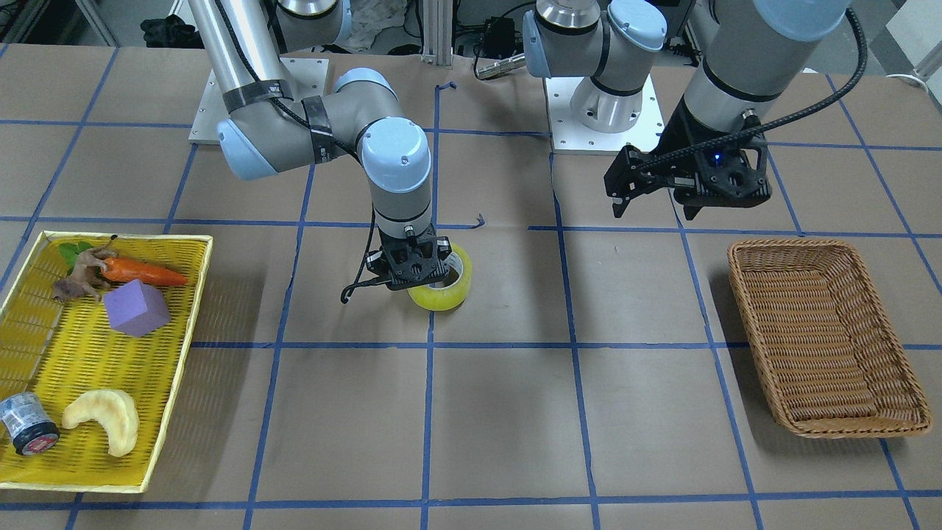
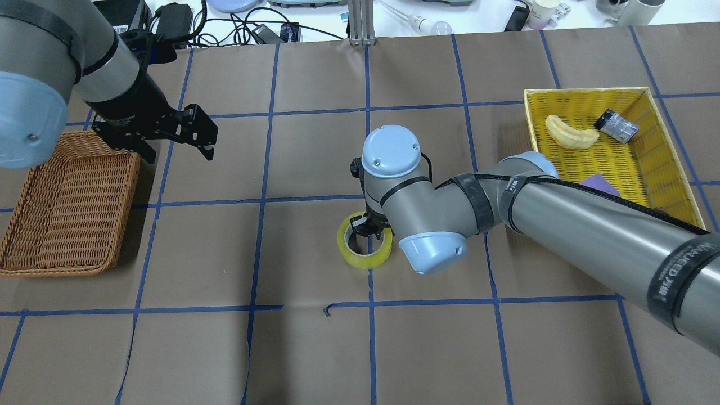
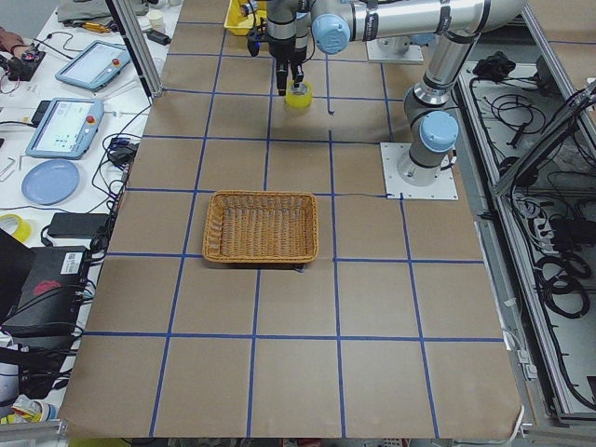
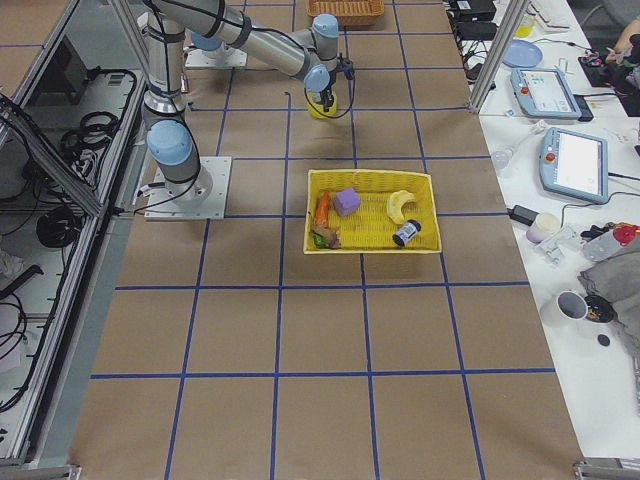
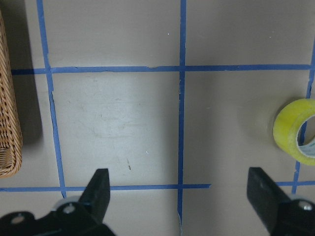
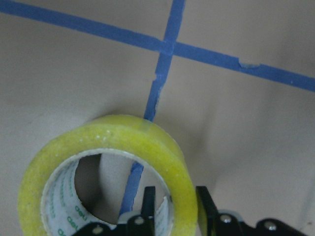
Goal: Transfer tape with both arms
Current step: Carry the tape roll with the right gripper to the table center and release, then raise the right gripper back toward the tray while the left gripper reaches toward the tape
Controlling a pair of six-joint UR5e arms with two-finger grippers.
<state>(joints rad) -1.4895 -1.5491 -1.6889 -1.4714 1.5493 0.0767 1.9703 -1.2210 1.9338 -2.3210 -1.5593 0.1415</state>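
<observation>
Nearest the front camera, at that view's left, a yellow tray (image 1: 188, 316) is seen on the table (image 1: 500, 412). In its near end a dark cylinder (image 1: 28, 425) w/ a red-and-black cap is laid on its side, just beside a pale crescent (image 1: 103, 419). Farther back a purple block (image 1: 136, 308) and a carrot (image 1: 143, 272) are found close together.

Toward mid-table the right arm (image 1: 331, 132) is bent down over the tape (image 1: 441, 294), wrist approx. vertical. The tape is placed nr the table centre on a blue grid line, hole facing up, well apart from tray and basket. The right hand (image 6: 176, 201) is opening around the roll's wall: one finger (image 6: 149, 204) is set inside the core, the other outside against the yellow. The roll is resting on the table.

Further right, the left arm (image 1: 743, 73) is angled down and the left hand (image 1: 654, 212) is held in the air, fingers spread wide. In its wrist view, table and grid lines are seen btwn the fingertips, w/ the tape at the frame's right edge. Last, a brown wicker basket (image 1: 758, 324) is set at the view's far right, near the left hand.
</observation>
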